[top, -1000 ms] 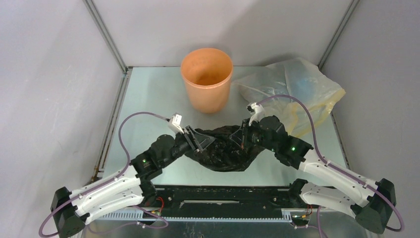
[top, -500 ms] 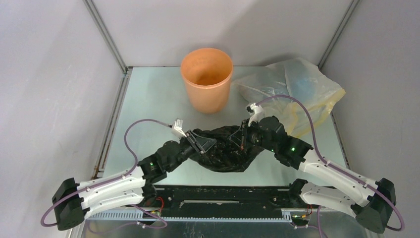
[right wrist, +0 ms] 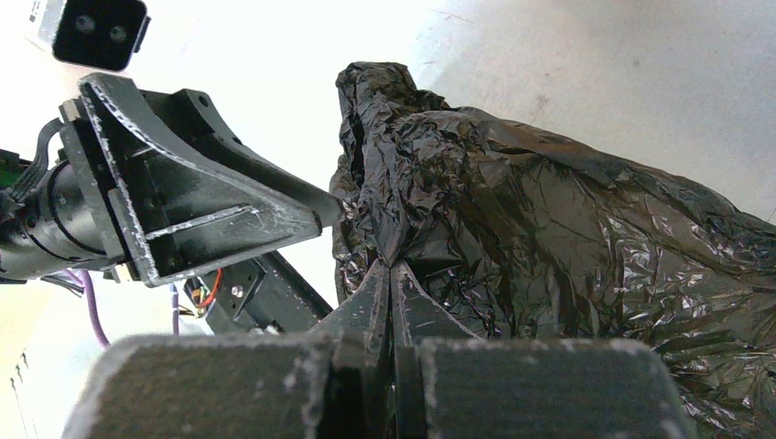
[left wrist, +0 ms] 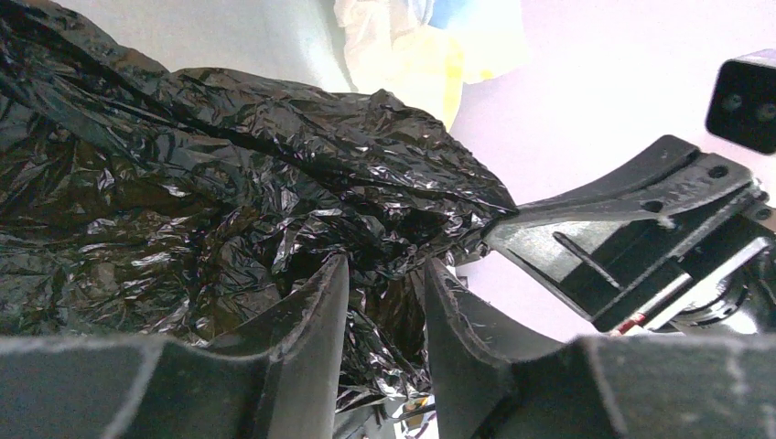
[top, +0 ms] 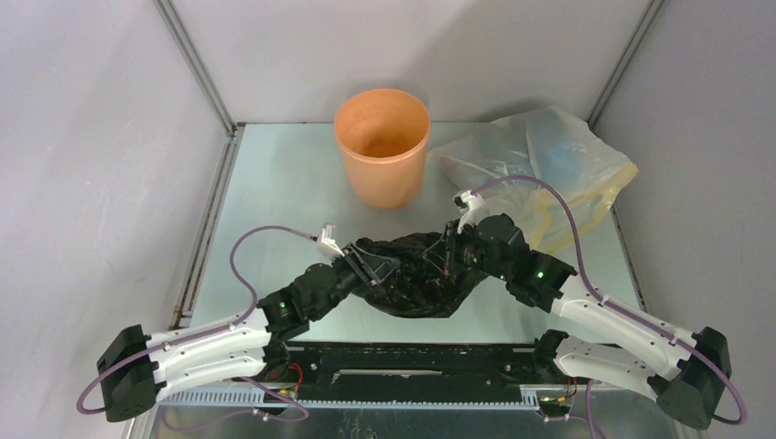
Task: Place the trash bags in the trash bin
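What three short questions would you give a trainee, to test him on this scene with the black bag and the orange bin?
1. True or false: the black bag is already inside the orange bin.
2. Which gripper is pinched shut on a fold of the bag?
3. What lies to the right of the bin? A. a translucent yellowish bag; B. a lid; C. a second bin.

Key:
1. False. The bag is outside the bin, nearer the arms.
2. The right gripper.
3. A.
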Controlling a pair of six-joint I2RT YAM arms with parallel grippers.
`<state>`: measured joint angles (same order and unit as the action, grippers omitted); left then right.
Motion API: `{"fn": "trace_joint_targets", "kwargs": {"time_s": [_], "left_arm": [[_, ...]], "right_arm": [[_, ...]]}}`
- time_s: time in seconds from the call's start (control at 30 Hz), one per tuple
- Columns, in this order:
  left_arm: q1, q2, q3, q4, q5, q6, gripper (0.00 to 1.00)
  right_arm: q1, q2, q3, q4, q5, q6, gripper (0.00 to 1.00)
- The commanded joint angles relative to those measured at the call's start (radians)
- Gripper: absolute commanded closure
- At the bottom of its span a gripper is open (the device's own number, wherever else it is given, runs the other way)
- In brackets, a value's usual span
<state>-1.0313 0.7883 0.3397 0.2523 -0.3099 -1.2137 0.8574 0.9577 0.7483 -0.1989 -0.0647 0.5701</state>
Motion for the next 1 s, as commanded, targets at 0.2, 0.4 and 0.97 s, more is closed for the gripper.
{"fn": "trace_joint_targets", "kwargs": {"time_s": [0.2,0.4,0.97], "left_arm": [[-0.009,0.117,0.052,0.120,0.022,-0.025,0.54],[-0.008,0.174,0.080,0.149,0.021,-0.004,0.48],[0.057,0.178,0.073,0.111,0.043,0.077,1.00]], "right_arm": [[0.010,0.001,0.000,0.041,-0.006,0.005,1.00],[0.013,0.002,0.000,0.042,-0.015,0.005,1.00],[0.006,-0.053,0.000,-0.034,0.063,-0.024,1.00]]}}
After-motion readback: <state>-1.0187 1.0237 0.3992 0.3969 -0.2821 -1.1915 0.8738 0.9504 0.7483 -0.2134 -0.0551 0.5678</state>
